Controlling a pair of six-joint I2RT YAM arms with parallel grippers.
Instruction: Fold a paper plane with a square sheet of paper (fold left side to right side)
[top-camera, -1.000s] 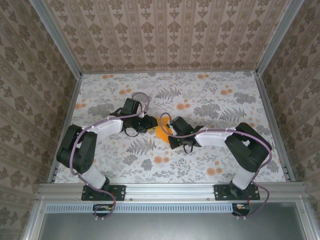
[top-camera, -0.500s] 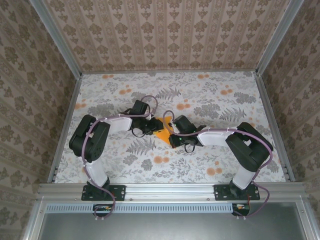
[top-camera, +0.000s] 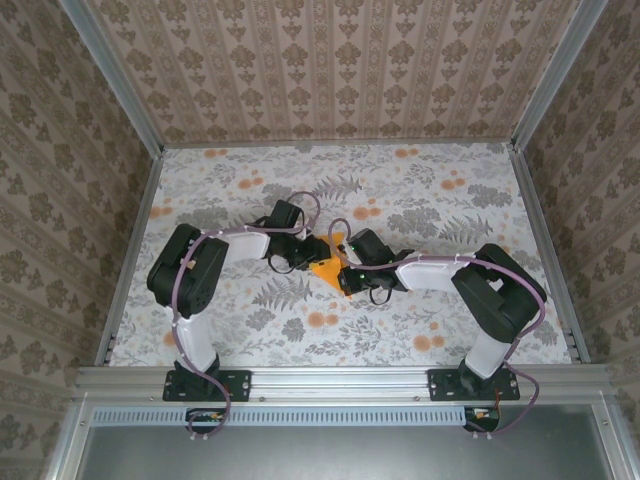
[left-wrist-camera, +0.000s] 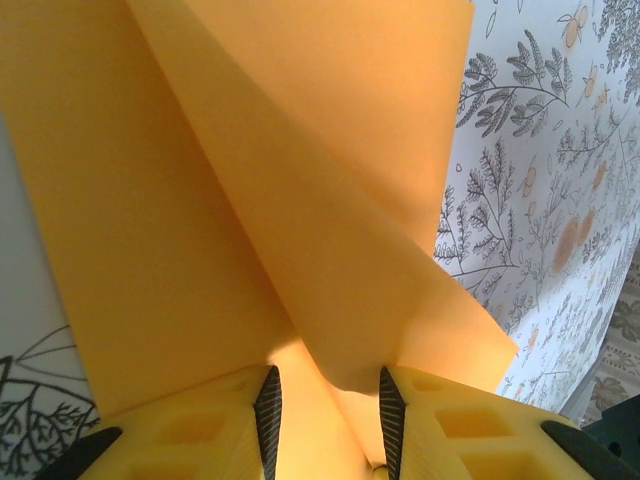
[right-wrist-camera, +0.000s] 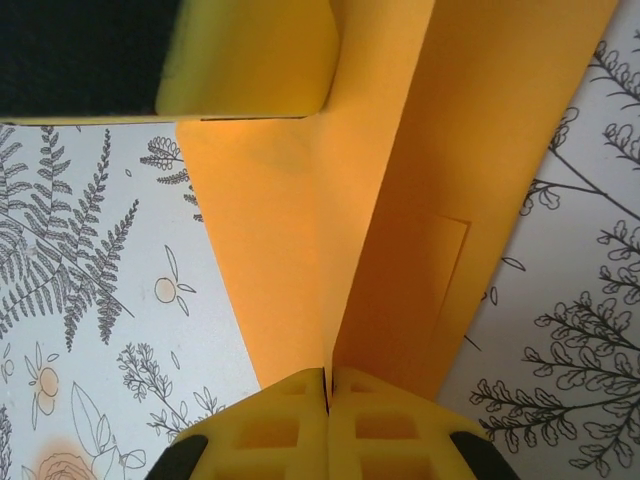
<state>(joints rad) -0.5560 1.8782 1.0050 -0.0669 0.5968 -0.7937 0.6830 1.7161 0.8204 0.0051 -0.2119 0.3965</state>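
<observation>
- Since the earlier frames, the left arm had swung further toward the middle of the bench (top-camera: 440, 200). That put the left gripper (top-camera: 314, 252) just beside the right gripper (top-camera: 345, 270).
- The orange sheet of paper (top-camera: 325, 269) lay near the bench's middle between the two grippers, part-folded with one flap raised.
- The right gripper was closed tight on a folded edge, likely to anchor the sheet.
- The left gripper was narrowly parted with the raised crease standing in the gap, probably ready to carry the left flap over to the right.

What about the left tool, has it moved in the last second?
Yes. The left tool shifted right, away from the table's left rail, toward the orange paper.
</observation>
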